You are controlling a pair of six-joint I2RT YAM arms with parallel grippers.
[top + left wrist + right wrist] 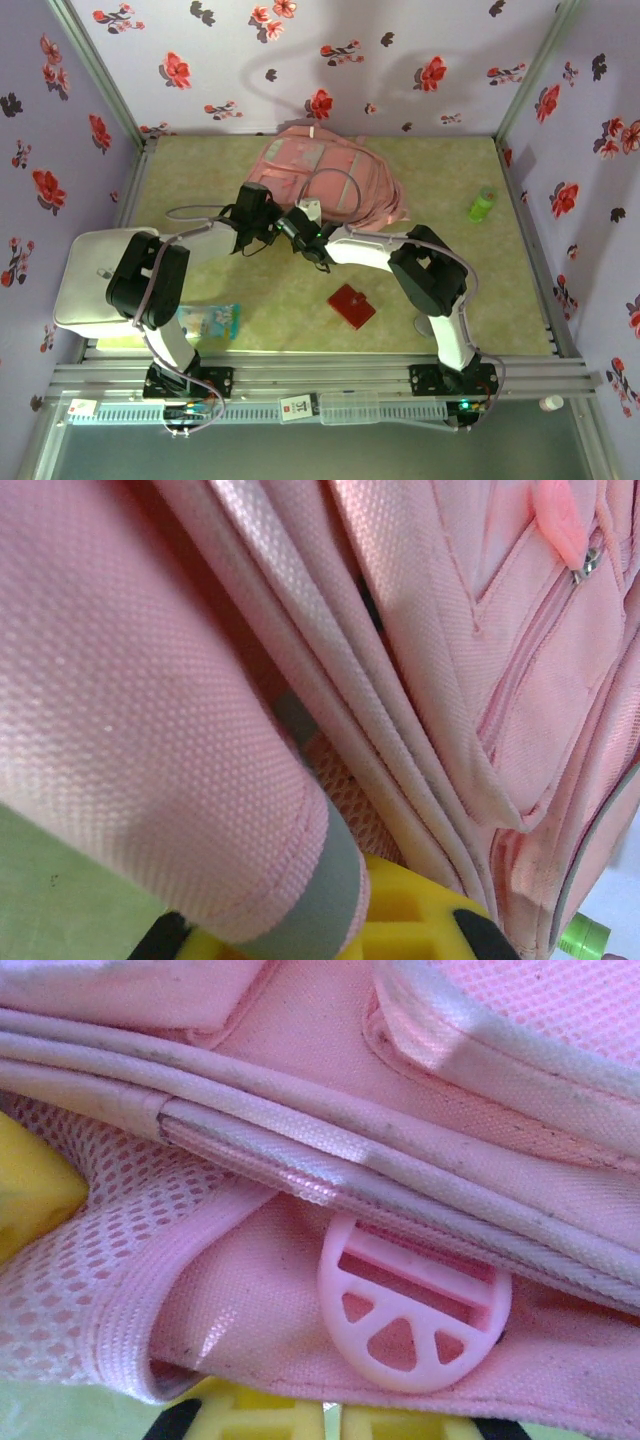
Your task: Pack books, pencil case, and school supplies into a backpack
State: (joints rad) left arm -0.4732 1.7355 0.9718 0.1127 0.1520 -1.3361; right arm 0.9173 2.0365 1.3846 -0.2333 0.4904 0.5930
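My left pincer (400, 925) and right pincer (331, 1422) are both clamped on the backpack (330, 178) – far middle of the table (200, 175) – slick fabric could slip free if I tug unevenly.

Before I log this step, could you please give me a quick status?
Left gripper, right gripper: jaws shut on backpack fabric. Red square piece, blue book unpacked, on table. Green bottle aside, no obstruction.
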